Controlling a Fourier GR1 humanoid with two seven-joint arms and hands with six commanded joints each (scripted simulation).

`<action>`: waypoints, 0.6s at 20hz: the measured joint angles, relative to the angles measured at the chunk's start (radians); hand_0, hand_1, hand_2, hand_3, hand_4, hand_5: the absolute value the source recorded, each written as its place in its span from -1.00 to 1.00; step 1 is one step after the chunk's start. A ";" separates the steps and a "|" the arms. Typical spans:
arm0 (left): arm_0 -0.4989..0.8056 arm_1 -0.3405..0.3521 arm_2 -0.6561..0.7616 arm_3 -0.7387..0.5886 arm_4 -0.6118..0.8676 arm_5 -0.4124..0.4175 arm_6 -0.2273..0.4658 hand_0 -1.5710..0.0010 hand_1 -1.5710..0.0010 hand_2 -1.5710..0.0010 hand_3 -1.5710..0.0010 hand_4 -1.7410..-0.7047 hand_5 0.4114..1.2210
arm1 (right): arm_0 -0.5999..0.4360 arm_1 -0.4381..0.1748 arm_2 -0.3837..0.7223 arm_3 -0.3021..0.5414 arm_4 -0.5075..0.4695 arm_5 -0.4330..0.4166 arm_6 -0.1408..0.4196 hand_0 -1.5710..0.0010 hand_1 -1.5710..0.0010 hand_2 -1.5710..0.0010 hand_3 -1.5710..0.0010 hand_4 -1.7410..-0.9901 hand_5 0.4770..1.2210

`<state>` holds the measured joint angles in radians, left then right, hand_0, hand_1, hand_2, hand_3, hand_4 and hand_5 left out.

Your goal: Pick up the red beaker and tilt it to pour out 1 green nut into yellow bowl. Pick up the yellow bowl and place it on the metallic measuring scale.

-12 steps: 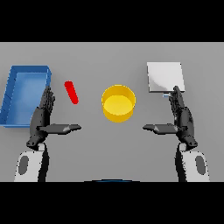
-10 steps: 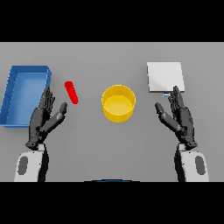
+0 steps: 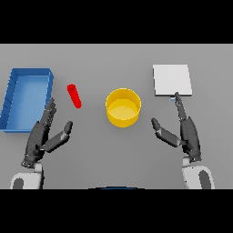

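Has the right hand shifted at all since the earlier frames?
Yes. The right hand has slid back toward the robot; its fingertips covered the metallic measuring scale's near edge before, now they only just overlap it.

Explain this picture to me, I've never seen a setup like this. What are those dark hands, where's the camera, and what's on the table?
This is the view from a humanoid robot's head, looking down at a grey table. The left hand and right hand are its own, both open and holding nothing. On the table are a red beaker standing upright, a yellow bowl in the middle, a blue tray at the left, and a pale square measuring scale at the right.
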<state>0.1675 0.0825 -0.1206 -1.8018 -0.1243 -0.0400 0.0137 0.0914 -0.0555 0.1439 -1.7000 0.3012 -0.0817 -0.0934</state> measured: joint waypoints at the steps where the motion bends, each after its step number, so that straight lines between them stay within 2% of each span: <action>1: -0.005 0.003 -0.002 -0.006 0.003 -0.005 0.028 1.00 1.00 1.00 1.00 0.16 -0.40 | 0.000 -0.003 -0.006 -0.007 -0.021 0.015 0.011 1.00 1.00 1.00 1.00 0.66 -0.67; 4: -0.043 -0.007 -0.005 0.048 -0.015 0.003 0.067 1.00 1.00 1.00 1.00 0.17 -0.42 | 0.003 -0.016 -0.017 -0.022 -0.049 0.037 0.016 1.00 1.00 1.00 1.00 0.54 -0.60; 7: -0.126 -0.002 0.026 0.156 -0.007 0.001 0.087 1.00 1.00 1.00 1.00 0.13 -0.42 | 0.011 0.008 -0.001 -0.010 -0.074 0.061 0.002 1.00 1.00 1.00 1.00 0.45 -0.60; 10: -0.219 -0.003 0.061 0.278 0.004 0.000 0.052 1.00 1.00 1.00 1.00 0.09 -0.42 | -0.012 0.001 -0.010 -0.002 -0.080 0.065 0.011 1.00 1.00 1.00 1.00 0.39 -0.60; 12: -0.279 0.005 0.078 0.362 -0.004 0.000 0.024 1.00 1.00 1.00 1.00 0.09 -0.44 | 0.004 -0.003 -0.017 -0.006 -0.093 0.070 -0.002 1.00 1.00 1.00 1.00 0.37 -0.60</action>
<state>-0.1114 0.0871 -0.0429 -1.4399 -0.1278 -0.0399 0.0382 0.0954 -0.0586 0.1268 -1.7064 0.2084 -0.0116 -0.0957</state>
